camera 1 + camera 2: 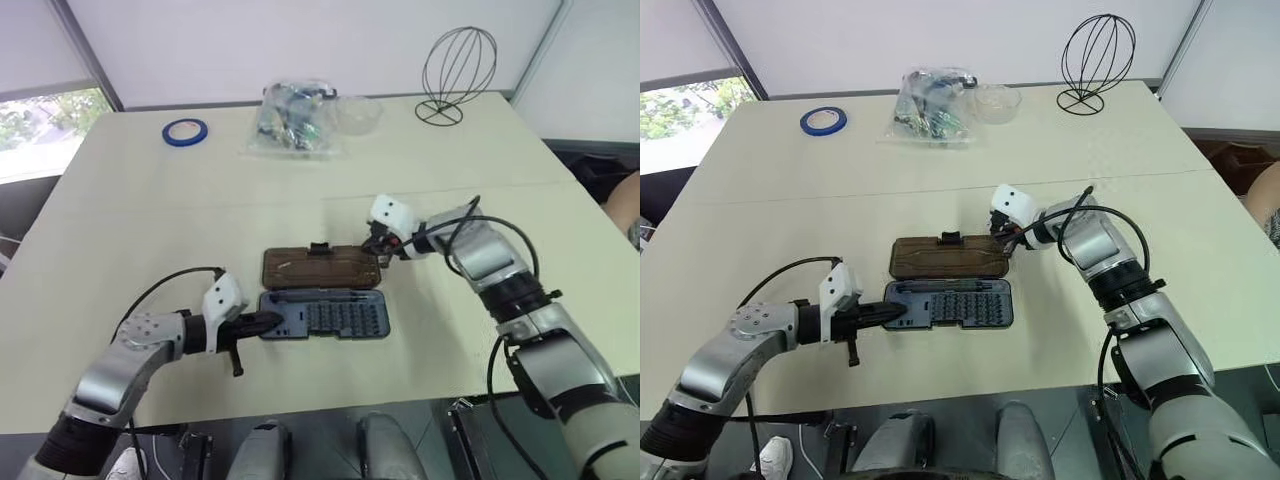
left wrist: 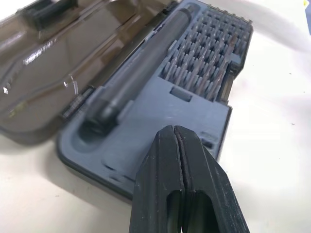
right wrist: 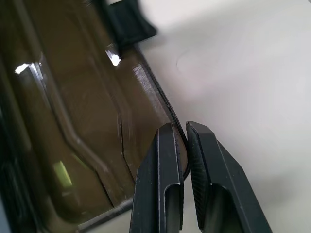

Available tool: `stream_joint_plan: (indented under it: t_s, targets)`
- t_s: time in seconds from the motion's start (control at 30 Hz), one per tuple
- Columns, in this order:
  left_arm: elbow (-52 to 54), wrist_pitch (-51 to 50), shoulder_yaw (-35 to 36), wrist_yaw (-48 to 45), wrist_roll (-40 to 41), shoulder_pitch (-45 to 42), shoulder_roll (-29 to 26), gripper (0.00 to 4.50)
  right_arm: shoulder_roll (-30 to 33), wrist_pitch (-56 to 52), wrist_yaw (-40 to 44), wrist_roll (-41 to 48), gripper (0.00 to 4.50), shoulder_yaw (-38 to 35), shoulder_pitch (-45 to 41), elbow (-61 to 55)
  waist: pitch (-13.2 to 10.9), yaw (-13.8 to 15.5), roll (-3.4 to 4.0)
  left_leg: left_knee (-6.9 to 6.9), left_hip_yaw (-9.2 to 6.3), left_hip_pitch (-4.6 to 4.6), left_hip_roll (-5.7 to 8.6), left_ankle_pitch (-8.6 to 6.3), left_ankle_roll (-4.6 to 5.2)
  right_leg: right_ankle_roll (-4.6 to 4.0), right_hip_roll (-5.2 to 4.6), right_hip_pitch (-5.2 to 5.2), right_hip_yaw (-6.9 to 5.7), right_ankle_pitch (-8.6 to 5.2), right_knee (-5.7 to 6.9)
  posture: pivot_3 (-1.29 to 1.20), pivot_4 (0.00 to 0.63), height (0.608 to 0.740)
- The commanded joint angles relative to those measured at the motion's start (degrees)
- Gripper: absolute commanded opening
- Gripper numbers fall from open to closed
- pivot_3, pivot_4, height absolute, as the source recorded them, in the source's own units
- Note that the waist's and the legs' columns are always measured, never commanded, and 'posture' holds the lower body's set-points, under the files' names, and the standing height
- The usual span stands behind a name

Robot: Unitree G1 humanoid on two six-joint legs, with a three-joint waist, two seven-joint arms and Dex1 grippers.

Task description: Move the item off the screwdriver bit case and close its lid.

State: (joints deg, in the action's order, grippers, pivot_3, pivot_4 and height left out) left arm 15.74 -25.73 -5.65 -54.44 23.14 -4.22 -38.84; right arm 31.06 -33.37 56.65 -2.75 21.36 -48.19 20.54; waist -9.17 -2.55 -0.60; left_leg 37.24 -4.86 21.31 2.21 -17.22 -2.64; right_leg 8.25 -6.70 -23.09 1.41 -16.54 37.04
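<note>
With nothing left lying on the screwdriver bit case (image 1: pixel 323 314) at the table's (image 1: pixel 130 210) middle, the right gripper (image 3: pixel 181 145) is clamped on the corner of the flat-open lid (image 1: pixel 322 266) — closing remains — while the left gripper (image 2: pixel 179 160), fingers together, rests at the tray's end.

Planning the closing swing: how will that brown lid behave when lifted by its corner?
The lid looks thin, so probably light and slightly flexible. Its glossy surface may slip in the right gripper pinching its edge. Joined along the tray, it should pivot, not lift free.
</note>
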Motion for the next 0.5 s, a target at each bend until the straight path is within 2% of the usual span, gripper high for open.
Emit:
stream_joint_plan:
  t_s: [0.03, 0.13, 0.23, 0.5]
  targets:
    - [-1.0, -1.3, -0.1, 0.4, -0.9, 0.9, -0.6, 0.00, -0.4, -0.2, -0.6, -1.3, 0.03, 0.7, 0.9, -1.2, 0.0, 0.0, 0.02, 0.00, 0.00, 0.00, 0.00, 0.00, 0.00, 0.00, 0.00, -0.01, 0.00, 0.00, 0.01, 0.00, 0.150, 0.740]
    - [-1.0, -1.3, 0.0, 0.5, -0.9, 0.9, -0.6, 0.00, -0.2, 0.4, 0.2, -1.7, 0.03, 0.9, 1.3, -2.4, 0.0, 0.0, 0.02, 0.00, 0.00, 0.00, 0.00, 0.00, 0.00, 0.00, 0.00, -0.02, 0.00, 0.00, 0.02, 0.00, 0.150, 0.740]
    - [-0.7, -1.3, 0.0, 0.7, -0.9, 1.1, -0.5, 0.00, 1.1, 6.0, -0.4, -3.6, 0.03, 1.3, 2.0, -5.1, 0.0, 0.0, 0.02, -0.02, -0.01, 0.02, 0.00, 0.00, 0.00, 0.00, 0.00, -0.04, 0.00, 0.00, 0.02, 0.00, 0.150, 0.740]
    - [-0.8, -1.3, -0.1, 1.0, -0.9, 1.0, -0.3, 0.00, 5.4, 14.3, -2.9, -6.1, 0.03, -2.7, 4.3, -14.5, 0.0, 0.1, 0.03, -0.01, 0.00, 0.07, 0.00, 0.00, 0.00, 0.00, -0.01, -0.09, 0.00, 0.00, 0.00, 0.00, 0.150, 0.740]
